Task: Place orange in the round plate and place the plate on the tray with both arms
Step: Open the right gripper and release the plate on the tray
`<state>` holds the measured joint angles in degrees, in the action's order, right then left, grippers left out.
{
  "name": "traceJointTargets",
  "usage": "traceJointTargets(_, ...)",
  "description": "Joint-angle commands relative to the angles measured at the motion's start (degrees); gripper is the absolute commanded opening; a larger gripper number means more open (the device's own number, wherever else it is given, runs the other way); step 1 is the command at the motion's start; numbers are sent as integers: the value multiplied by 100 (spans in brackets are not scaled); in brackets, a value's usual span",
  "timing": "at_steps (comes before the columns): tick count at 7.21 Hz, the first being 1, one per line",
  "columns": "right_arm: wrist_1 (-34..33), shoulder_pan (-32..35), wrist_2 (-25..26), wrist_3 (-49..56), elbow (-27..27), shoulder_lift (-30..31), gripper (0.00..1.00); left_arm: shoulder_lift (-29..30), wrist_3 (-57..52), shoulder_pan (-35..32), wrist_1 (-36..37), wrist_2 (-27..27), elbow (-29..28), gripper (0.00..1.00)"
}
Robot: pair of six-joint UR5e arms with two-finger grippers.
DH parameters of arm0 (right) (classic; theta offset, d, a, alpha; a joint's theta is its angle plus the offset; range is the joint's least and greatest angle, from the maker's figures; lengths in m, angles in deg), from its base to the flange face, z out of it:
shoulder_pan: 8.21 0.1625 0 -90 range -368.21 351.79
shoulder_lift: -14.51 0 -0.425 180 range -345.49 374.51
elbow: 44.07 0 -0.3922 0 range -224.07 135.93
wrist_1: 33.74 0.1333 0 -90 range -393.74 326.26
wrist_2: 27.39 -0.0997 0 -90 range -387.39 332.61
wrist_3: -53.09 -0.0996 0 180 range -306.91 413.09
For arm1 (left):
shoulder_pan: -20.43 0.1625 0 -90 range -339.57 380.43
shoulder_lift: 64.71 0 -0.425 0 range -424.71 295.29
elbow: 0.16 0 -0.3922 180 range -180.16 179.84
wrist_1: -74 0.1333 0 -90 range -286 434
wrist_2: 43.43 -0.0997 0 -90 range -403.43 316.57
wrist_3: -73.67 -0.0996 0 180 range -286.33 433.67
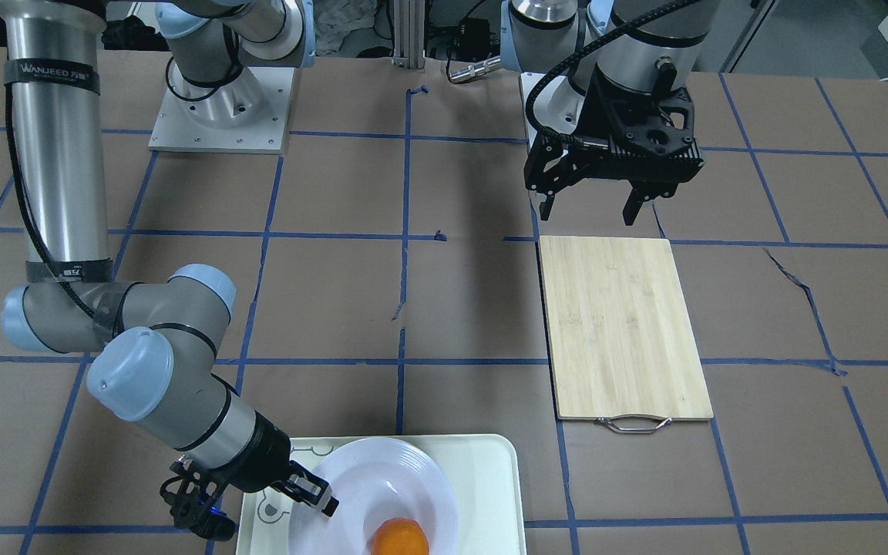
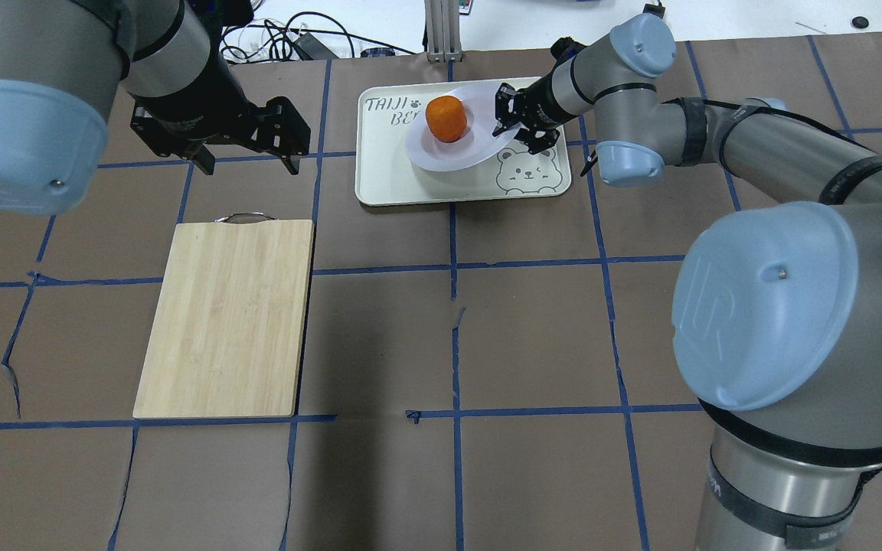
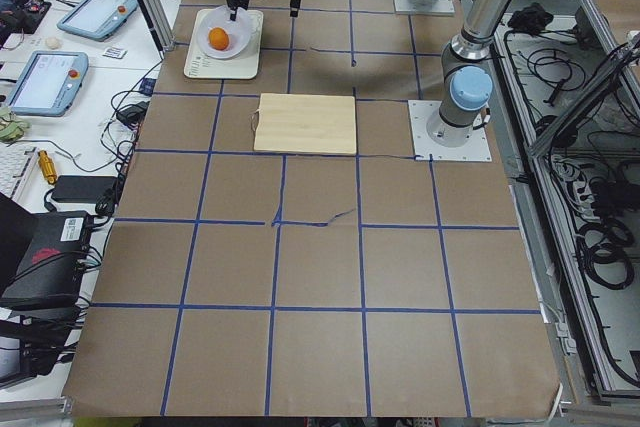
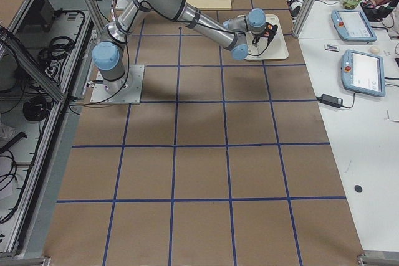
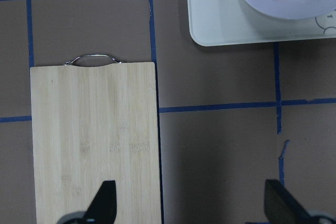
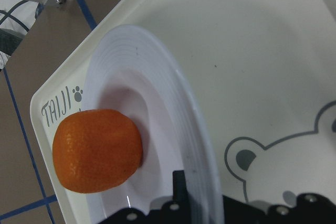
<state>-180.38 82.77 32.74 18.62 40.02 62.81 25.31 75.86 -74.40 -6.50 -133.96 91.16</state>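
Observation:
The orange (image 2: 445, 119) lies in the sunken centre of the round plate (image 2: 449, 157). The plate is over the far part of the tray (image 2: 410, 187), tilted, its gripped side a little raised. My right gripper (image 2: 508, 126) is shut on the plate's rim, on the side nearest the bear drawing. The right wrist view shows the orange (image 6: 97, 149), the ribbed plate rim (image 6: 173, 114) and the tray (image 6: 252, 66) below. My left gripper (image 2: 246, 161) hangs open and empty above the table, left of the tray and short of the cutting board's handle.
A light wooden cutting board (image 2: 227, 317) with a metal handle lies on the left half of the brown, blue-taped table. The right arm's elbow (image 2: 628, 164) hovers just right of the tray. Cables and a metal post stand past the far table edge.

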Motion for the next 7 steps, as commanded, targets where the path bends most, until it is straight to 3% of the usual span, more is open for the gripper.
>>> traceJointTargets(1,-6,-1,130,2,47,56,80,6,0,0,0,0,-8,100)
traceJointTargets(2,3,-1,427,28,47,126,95,6,0,0,0,0,-8,100)
traceJointTargets(3,12,-1,725,80,21,188,100,6,0,0,0,0,-8,100)
traceJointTargets(5,247,-149,1086,579,3,459,100,-2,0,0,0,0,-8,100)
traceJointTargets(7,2043,-387,1717,2173,-137,1152,100,-2,0,0,26,9,-17,100)
